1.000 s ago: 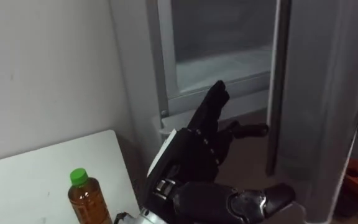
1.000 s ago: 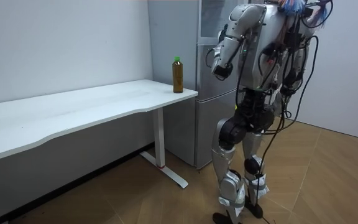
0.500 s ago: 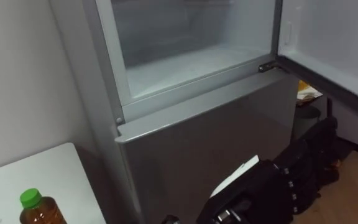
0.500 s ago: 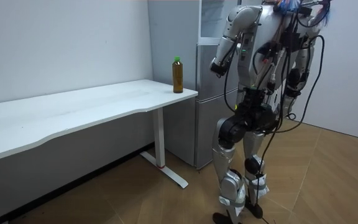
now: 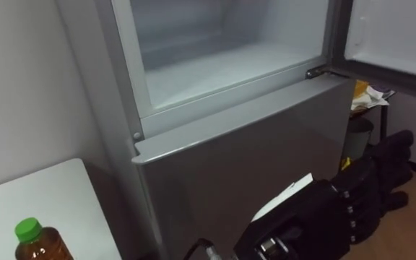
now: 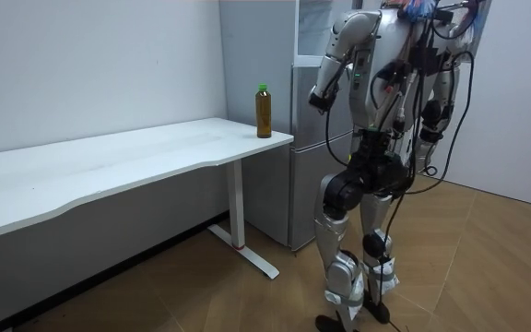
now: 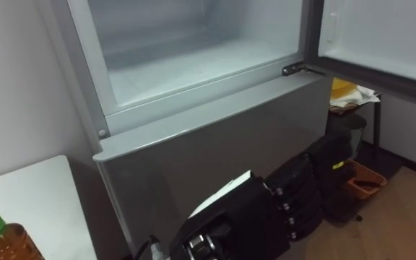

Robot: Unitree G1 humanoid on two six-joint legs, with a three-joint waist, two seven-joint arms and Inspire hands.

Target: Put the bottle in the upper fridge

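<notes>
**Status change.** One second ago the upper door (image 5: 392,32) stood only ajar, with the left hand (image 5: 331,213) raised against its edge. The door is now swung wide into the upper right of the frame. The left hand has dropped to the lower right, in front of the closed lower door (image 5: 251,152). Its fingers (image 5: 385,180) are released and roughly straight, and they grasp nothing. The right hand (image 6: 429,118) hangs at the robot's side, right of centre in the room view; its state cannot be read.

**Consequence.** Access to the upper compartment (image 5: 222,68) is judged complete. The placing step has not begun.

**Task item.** The bottle (image 5: 38,244), amber with a green cap, stands upright at the lower left of the frame. It is on the corner of the white bench (image 5: 56,198), just beside the fridge. In the room view it has kept its position at the bench end nearest the fridge, well apart from both hands.

**Containers.**
- Upper compartment: pale interior. The visible floor is bare, and no item is seen inside.
- Lower door: shut, so what lies behind it is hidden.
- Orange crate (image 7: 363,180): on the floor beyond the door, right of frame. Something dark lies inside it.

**Next requirement (judgement).** Turn toward the bench, grasp the bottle, then carry it to the compartment floor.
</notes>
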